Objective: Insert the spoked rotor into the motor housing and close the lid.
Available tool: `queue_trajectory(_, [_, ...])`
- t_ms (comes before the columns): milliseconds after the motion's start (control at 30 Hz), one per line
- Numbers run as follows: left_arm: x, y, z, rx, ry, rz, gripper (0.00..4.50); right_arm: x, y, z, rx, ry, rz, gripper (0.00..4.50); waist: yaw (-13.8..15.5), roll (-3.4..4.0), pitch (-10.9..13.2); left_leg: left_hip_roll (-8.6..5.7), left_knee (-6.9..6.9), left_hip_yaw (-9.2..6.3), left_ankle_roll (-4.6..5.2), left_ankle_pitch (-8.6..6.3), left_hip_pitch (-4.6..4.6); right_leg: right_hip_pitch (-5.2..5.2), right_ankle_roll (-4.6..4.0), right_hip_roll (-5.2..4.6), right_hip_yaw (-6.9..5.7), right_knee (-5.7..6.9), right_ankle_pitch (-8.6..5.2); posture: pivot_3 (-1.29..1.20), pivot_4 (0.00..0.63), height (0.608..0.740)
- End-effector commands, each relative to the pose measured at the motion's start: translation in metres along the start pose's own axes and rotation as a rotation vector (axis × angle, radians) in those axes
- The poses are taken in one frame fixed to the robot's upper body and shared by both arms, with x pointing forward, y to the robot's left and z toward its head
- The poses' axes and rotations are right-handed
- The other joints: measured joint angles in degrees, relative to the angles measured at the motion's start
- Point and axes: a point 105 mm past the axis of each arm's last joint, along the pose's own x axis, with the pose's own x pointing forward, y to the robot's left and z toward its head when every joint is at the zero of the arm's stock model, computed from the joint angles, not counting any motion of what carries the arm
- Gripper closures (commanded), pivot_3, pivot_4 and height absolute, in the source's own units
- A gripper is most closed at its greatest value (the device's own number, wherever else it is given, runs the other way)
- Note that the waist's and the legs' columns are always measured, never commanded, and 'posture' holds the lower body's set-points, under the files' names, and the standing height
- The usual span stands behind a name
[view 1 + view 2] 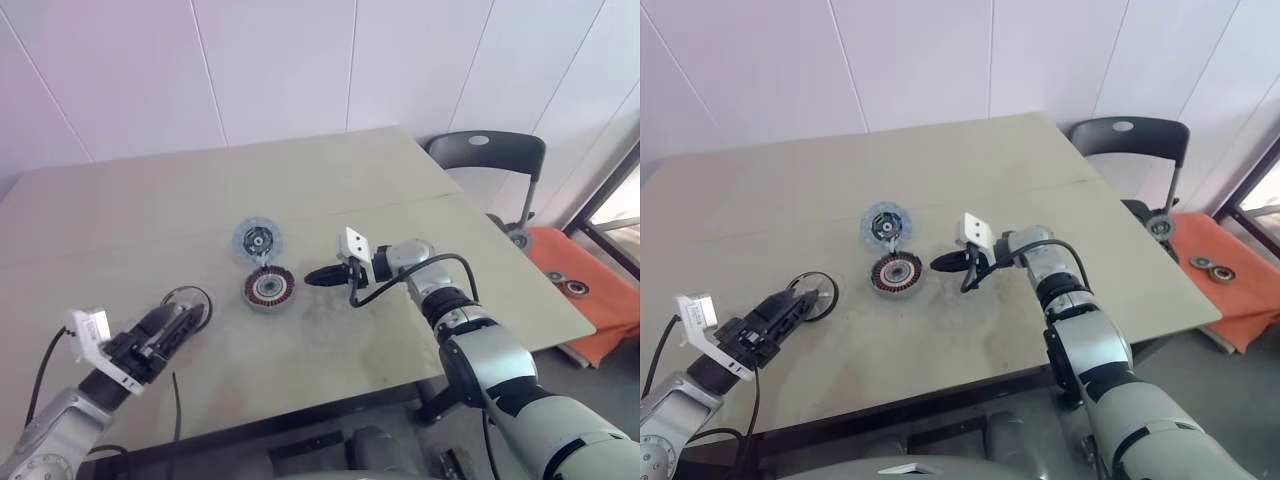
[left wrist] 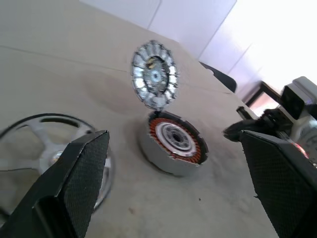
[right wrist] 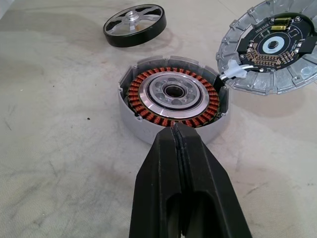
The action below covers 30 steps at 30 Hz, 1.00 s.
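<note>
Presently the motor housing (image 3: 172,100) sits flat on the beige worktop (image 1: 400,190), near its middle, copper windings and dark centre exposed. The lid (image 1: 258,240) lies open just behind the housing, on the far side from the robot, joined to the housing rim by a short white connector; its inner face with a circuit board is uppermost. The spoked rotor (image 1: 187,303) lies flat on the worktop to the left of the housing, apart from it, not inserted. The left hand (image 1: 172,322) is over the worktop just in front of the rotor, its two black fingers spread wide apart with nothing between them; whether a fingertip touches the rotor cannot be told. The right hand (image 1: 322,276) points left toward the housing, its fingers pressed together and empty, the tips just beside the housing's right wall without visible contact. A dark chair (image 1: 487,160) stands beyond the worktop's right corner.
</note>
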Motion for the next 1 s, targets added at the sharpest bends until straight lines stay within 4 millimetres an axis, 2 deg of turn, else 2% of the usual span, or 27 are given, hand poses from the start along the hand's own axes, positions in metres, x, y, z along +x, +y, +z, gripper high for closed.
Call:
queue_trajectory(33, [-0.004,0.022,0.004,0.007,-0.035,0.107,0.0,0.001,-0.004,0.009,-0.04,-0.01,-0.005,4.49,0.0,0.0,0.0,0.0,0.0,0.0,0.0,0.0,0.01,0.0,0.0,0.0,0.0,0.01,0.0,0.0,0.0,0.74])
queue_trajectory(200, [-0.01,0.039,-0.007,-0.014,-0.023,0.178,0.0,0.0,-0.004,0.009,-0.04,-0.01,-0.004,4.49,0.0,-0.04,0.0,0.0,0.01,0.01,0.0,0.0,-0.02,0.0,0.0,0.0,0.0,-0.02,0.0,0.0,0.0,0.74])
queue_trajectory(333, [-0.008,0.05,-0.014,-0.026,-0.021,0.212,0.0,0.0,-0.004,0.009,-0.04,-0.007,-0.005,4.49,0.1,-0.05,0.0,0.0,-0.01,0.01,0.0,0.0,-0.02,-0.01,0.0,0.01,0.0,-0.01,0.01,0.0,0.0,0.74])
queue_trajectory(733, [0.024,0.06,-0.022,-0.028,-0.018,0.226,0.0,-0.002,-0.005,0.009,-0.042,-0.004,-0.009,4.49,0.1,-0.06,0.0,-0.01,0.03,-0.01,0.0,0.0,-0.01,0.04,0.01,0.02,0.0,0.02,0.03,0.0,0.0,0.74])
queue_trajectory(1000, [0.037,0.063,-0.03,-0.037,0.002,0.226,0.0,-0.004,-0.006,0.008,-0.04,-0.006,-0.018,4.49,0.2,-0.05,0.0,-0.01,0.05,-0.02,0.0,0.01,0.05,0.1,0.02,0.03,0.0,0.05,0.03,0.0,0.0,0.74])
